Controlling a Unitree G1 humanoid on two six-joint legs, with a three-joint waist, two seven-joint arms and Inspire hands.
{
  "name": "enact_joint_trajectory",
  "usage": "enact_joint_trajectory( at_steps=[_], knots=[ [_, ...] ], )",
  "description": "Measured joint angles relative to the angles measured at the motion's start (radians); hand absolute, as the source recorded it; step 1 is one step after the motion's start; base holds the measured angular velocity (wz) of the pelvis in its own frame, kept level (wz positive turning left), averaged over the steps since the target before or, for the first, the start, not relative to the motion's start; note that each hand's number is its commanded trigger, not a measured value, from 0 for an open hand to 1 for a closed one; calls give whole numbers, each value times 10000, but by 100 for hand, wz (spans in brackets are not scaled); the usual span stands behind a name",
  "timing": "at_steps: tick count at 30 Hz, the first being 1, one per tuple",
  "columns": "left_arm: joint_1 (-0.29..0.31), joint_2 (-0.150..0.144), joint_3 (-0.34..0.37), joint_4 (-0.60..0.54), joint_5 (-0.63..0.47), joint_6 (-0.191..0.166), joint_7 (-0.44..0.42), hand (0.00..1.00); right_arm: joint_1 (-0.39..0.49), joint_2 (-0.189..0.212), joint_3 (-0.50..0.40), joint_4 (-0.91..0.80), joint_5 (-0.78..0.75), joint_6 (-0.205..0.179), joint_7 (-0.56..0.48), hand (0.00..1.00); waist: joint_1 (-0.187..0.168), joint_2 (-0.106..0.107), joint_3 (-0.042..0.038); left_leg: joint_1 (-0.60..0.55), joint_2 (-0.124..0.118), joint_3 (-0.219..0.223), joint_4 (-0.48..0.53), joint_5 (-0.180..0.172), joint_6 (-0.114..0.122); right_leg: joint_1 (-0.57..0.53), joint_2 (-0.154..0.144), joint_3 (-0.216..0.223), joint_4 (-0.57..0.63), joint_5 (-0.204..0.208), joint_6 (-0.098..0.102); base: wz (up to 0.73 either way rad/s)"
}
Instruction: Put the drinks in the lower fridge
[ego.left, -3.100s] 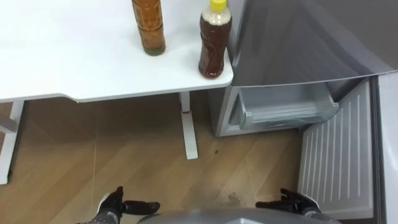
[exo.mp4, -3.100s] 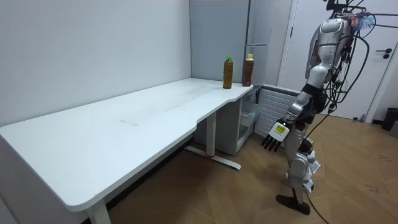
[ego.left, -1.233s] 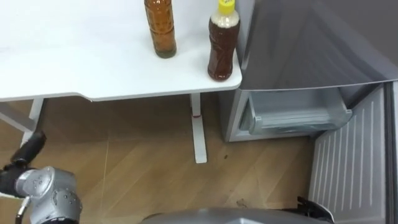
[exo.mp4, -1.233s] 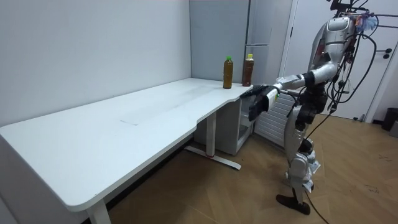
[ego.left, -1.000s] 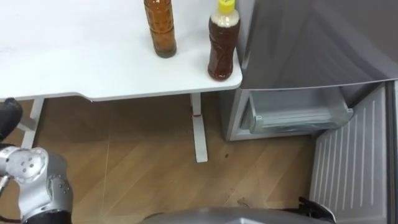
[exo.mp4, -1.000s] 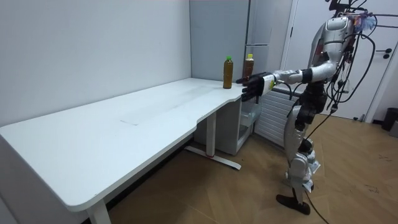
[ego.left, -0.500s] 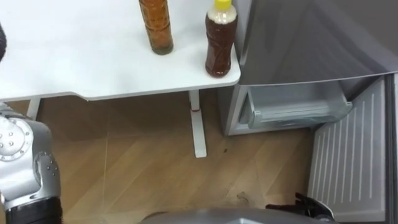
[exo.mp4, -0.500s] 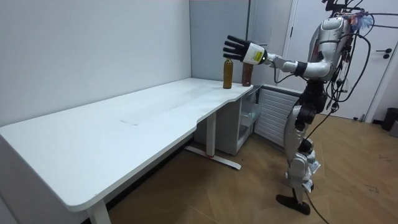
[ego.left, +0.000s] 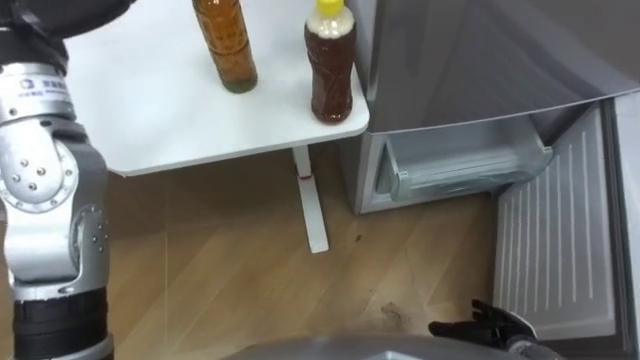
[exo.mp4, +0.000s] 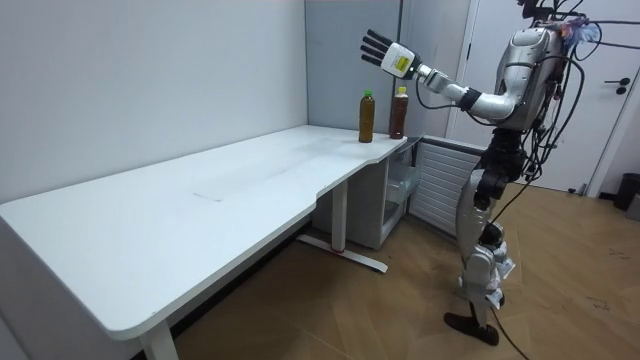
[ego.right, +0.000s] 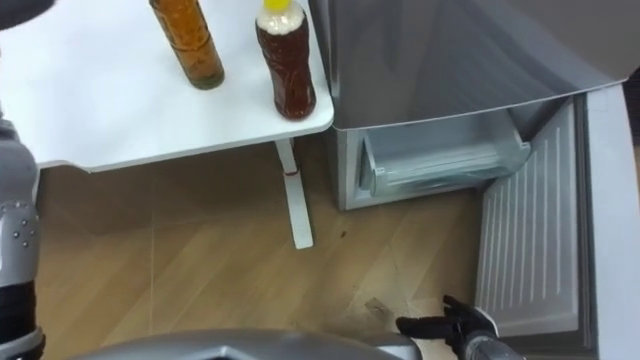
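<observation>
Two drink bottles stand upright near the right corner of the white table (ego.left: 150, 110). One is amber with a green cap (ego.left: 225, 45) (exo.mp4: 367, 117). The other is dark brown with a yellow cap (ego.left: 331, 65) (ego.right: 285, 65) (exo.mp4: 399, 112). In the room view my left hand (exo.mp4: 384, 50) is raised high above both bottles, its fingers spread open and holding nothing. My left arm (ego.left: 45, 190) runs up the left edge of the eye view. Low by my hip, my right hand (ego.left: 487, 325) (ego.right: 450, 326) hangs with relaxed fingers, empty.
The grey fridge (ego.left: 470, 60) stands right of the table. Its lower door (ego.left: 555, 230) is swung open toward me, showing a clear drawer (ego.left: 465, 165). A white table leg (ego.left: 310, 205) stands on the wood floor. I stand before the table corner.
My left arm has swung up from my side; the open hand rose past table height to well above the bottles. The bottles and my right hand have stayed put.
</observation>
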Motion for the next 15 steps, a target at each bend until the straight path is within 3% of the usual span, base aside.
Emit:
enact_joint_trajectory(
  at_steps=[10, 15],
  knots=[
    [-4, -4, -7, -20, -19, 125, -1191, 0, 5, -25, 40, 2, 57, -1, 14, 0, -181, -74, 31, 29, 15, 277, -6, 0, 0, -61, 9, 200, 11, 0, 1, -4],
    [-3, -14, -372, 2, -21, 226, -1510, 0, 28, -2, 131, 44, 405, 15, 15, 0, -189, -144, 72, 30, 15, 274, -17, 0, 0, -58, 14, 193, -1, 1, 2, -1]
  ],
)
